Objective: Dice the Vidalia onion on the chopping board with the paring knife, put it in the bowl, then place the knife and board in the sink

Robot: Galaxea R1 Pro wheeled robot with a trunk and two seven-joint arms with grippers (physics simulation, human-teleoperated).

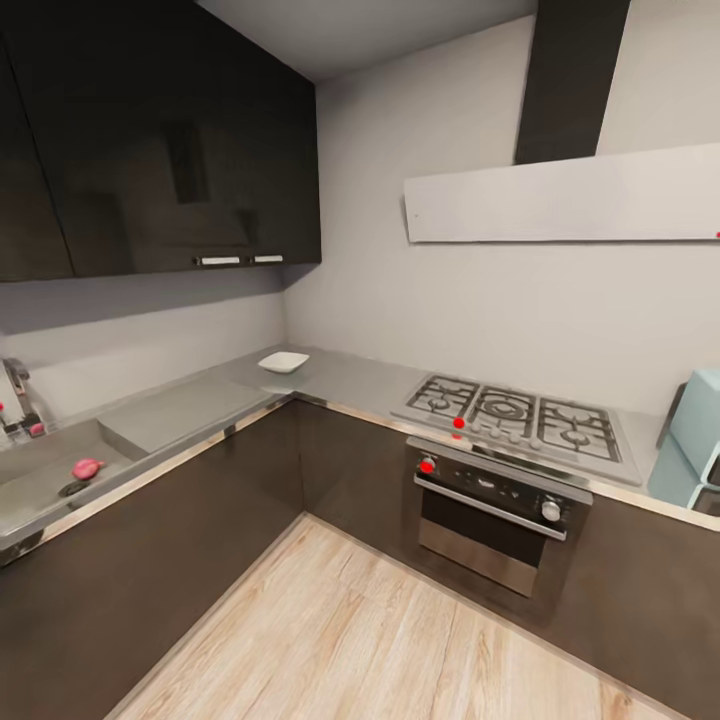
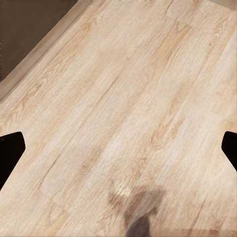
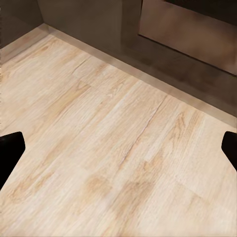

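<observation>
The sink (image 1: 35, 497) lies at the far left of the head view, set into the grey countertop (image 1: 345, 384). A small pink rounded thing, the onion (image 1: 87, 467), rests in the basin beside the dark drain. The white bowl (image 1: 283, 362) stands on the countertop near the corner. The chopping board and paring knife are out of view. My left gripper (image 2: 118, 148) hangs open over the wood floor, its dark fingertips (image 2: 10, 150) far apart. My right gripper (image 3: 118, 148) is open too, above the floor near the cabinet base, with nothing between its fingers.
A chrome tap (image 1: 20, 398) rises behind the sink and a drainboard (image 1: 180, 410) lies beside it. A gas hob (image 1: 520, 420) and oven (image 1: 495, 510) sit to the right, with a teal appliance (image 1: 695, 440) at the far right. Light wood floor (image 1: 380, 640) fills the corner between the cabinets.
</observation>
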